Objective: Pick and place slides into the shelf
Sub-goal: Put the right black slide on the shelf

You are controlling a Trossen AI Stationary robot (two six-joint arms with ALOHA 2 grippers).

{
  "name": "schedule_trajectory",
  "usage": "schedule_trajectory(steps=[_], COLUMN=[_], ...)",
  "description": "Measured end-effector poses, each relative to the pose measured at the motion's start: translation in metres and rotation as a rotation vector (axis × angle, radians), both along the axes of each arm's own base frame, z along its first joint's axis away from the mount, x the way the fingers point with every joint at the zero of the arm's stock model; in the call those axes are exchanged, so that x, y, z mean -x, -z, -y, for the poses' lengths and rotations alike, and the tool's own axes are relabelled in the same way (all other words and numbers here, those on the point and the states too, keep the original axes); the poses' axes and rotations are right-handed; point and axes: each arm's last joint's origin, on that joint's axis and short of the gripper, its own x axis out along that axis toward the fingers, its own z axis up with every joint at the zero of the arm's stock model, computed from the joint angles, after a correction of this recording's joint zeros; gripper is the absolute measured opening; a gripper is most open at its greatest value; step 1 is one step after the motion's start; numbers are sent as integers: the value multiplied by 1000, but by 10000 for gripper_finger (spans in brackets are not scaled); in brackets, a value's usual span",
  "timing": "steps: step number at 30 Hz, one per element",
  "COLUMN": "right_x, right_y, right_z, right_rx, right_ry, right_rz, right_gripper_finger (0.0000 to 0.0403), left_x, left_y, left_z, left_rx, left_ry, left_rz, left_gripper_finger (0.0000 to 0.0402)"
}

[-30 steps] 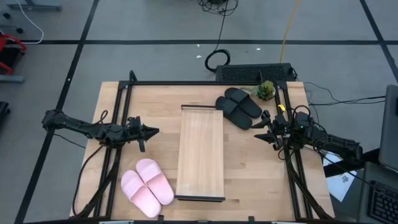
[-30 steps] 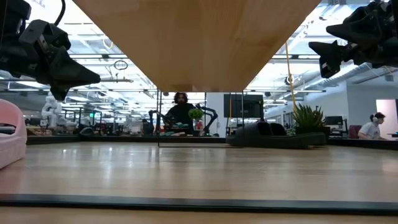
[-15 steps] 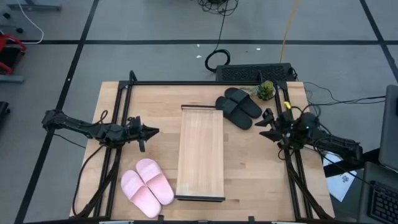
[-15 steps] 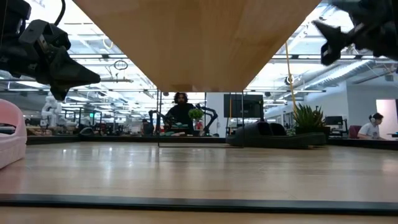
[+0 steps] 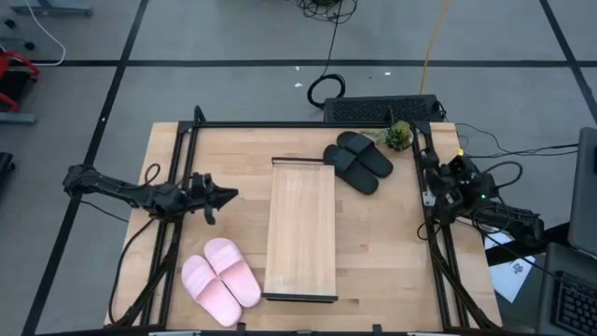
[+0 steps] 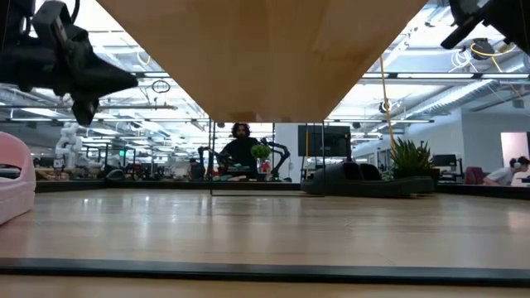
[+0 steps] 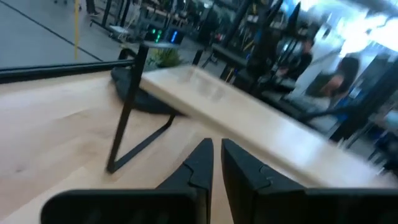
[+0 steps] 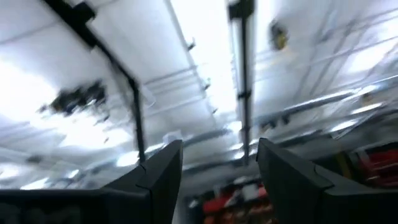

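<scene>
The black pair of slides (image 5: 358,161) lies soles down on the table at the far right of the shelf (image 5: 301,229). The pink pair (image 5: 220,280) lies at the near left and shows at the low view's left edge (image 6: 15,178). The shelf stands on its black end frames in the middle of the table. My left gripper (image 5: 229,194) is shut and empty, above the table left of the shelf, pointing at it (image 7: 216,146). My right gripper (image 8: 214,149) is open and empty, raised at the right edge of the table (image 6: 476,16), pointing up at the ceiling.
A small potted plant (image 5: 399,135) stands at the far right corner beside the black slides. A black device (image 5: 382,109) sits behind the table's far edge. Black frame rails (image 5: 177,233) run along both sides of the table. People sit in the room beyond (image 6: 240,149).
My right gripper has gone up and back toward the table's right edge and tipped from pointing at the black slides to pointing upward. My left gripper has risen a little. Slides and shelf have stayed still.
</scene>
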Motion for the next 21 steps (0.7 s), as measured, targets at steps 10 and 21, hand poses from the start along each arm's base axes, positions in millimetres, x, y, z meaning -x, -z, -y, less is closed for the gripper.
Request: schedule_trajectory(steps=[10,21], right_x=[1,-1], right_y=[1,-46], right_z=[7,7], right_rx=[-226,-21], right_ry=[126,304], right_rz=[59,-72], right_gripper_finger=[196,196], left_x=[1,12], left_y=[-14,-49], left_z=[0,-4], left_rx=[87,81], left_ry=[2,-59], left_rz=[153,514], left_gripper_finger=[33,33])
